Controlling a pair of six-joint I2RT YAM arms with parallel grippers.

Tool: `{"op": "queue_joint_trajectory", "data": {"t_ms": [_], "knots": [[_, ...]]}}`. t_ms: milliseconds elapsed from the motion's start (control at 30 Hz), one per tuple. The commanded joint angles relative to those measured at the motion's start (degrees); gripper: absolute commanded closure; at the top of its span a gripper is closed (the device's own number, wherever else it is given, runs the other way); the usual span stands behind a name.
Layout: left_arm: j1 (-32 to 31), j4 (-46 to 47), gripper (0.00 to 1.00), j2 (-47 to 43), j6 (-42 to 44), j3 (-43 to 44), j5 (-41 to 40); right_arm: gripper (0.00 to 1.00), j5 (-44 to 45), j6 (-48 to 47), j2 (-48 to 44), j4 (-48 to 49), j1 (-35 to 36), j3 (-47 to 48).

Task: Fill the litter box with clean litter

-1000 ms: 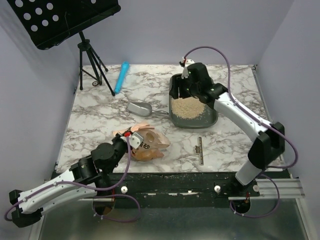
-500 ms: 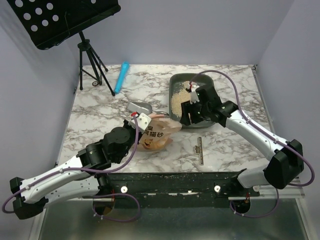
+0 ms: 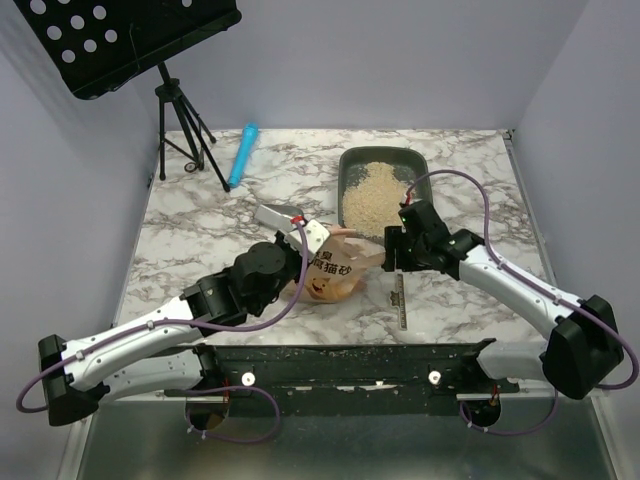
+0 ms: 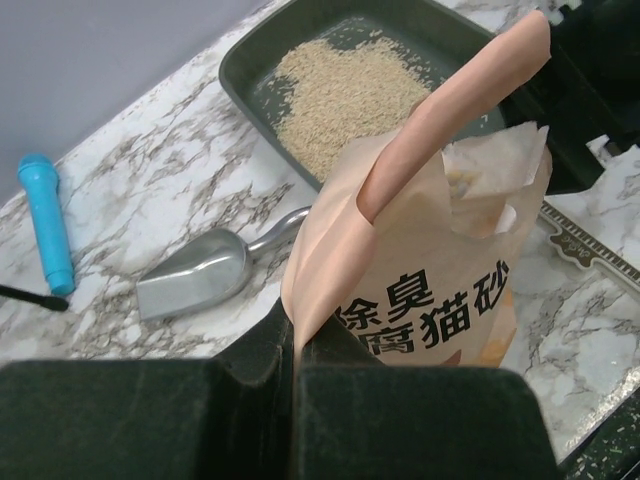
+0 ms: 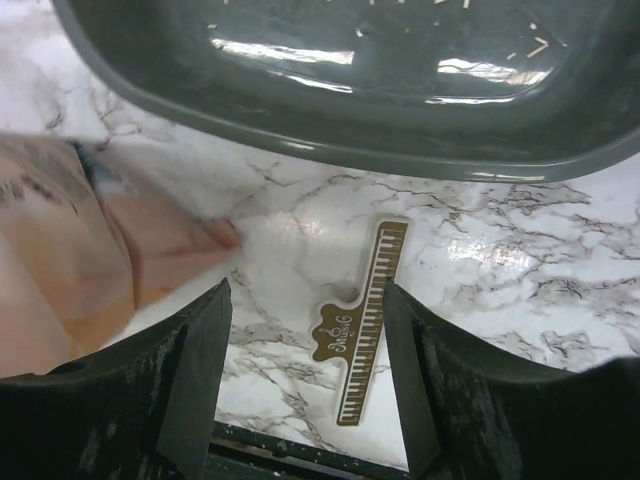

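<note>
The dark grey-green litter box (image 3: 352, 162) stands at the back right, with a pile of pale beige clean litter (image 3: 372, 196) inside; both show in the left wrist view, box (image 4: 245, 62) and litter (image 4: 345, 95). My left gripper (image 3: 303, 240) is shut on the top edge of the orange-pink bag (image 3: 335, 270), which stands in front of the box (image 4: 430, 290). My right gripper (image 3: 392, 262) is open and empty, hovering above the table just in front of the box's near rim (image 5: 330, 130), with the bag (image 5: 70, 250) to its left.
A silver metal scoop (image 3: 278, 216) lies left of the box. A gold piano-key clip (image 3: 399, 300) lies on the marble below my right gripper (image 5: 362, 325). A blue tube (image 3: 243, 154) and a music stand's tripod (image 3: 185, 135) stand at the back left.
My right gripper left the far end of the litter box and came toward the front, above the clip. My left gripper lifted the bag and carried it right, toward the box.
</note>
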Motion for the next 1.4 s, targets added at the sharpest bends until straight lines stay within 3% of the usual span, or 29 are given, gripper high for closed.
{"op": "queue_joint_trajectory", "data": {"t_ms": [0,233,500,867,900,1067,1233,1367], "knots": [[0.43,25.03,1.00,0.46,1.09,4.13,4.32,0.30,4.82,5.61,3.19,4.93,0.08,-0.36],[1.83,26.62,1.00,3.81,1.44,4.92,4.59,0.30,6.93,8.69,10.49,11.52,-1.41,-0.10],[5.61,28.20,1.00,5.75,1.79,5.54,6.96,0.30,7.99,6.85,20.07,16.62,-7.91,5.61],[13.87,32.06,1.00,12.15,-4.01,7.12,22.77,0.30,2.55,-3.77,26.06,18.73,-14.25,17.39],[15.35,30.68,1.00,13.56,-4.01,8.60,25.57,0.30,-1.46,-8.49,23.45,18.30,-14.59,17.14],[19.49,29.44,1.00,10.59,-8.40,7.12,30.95,0.29,-2.91,-18.28,17.11,16.72,-15.39,15.29],[21.87,28.55,1.00,7.25,-10.07,3.26,35.78,0.29,-4.48,-19.61,9.73,14.78,-16.71,16.00],[22.22,27.15,1.00,5.05,-10.07,-0.43,37.72,0.29,-16.24,-21.54,1.21,17.84,-16.71,11.18]]}}
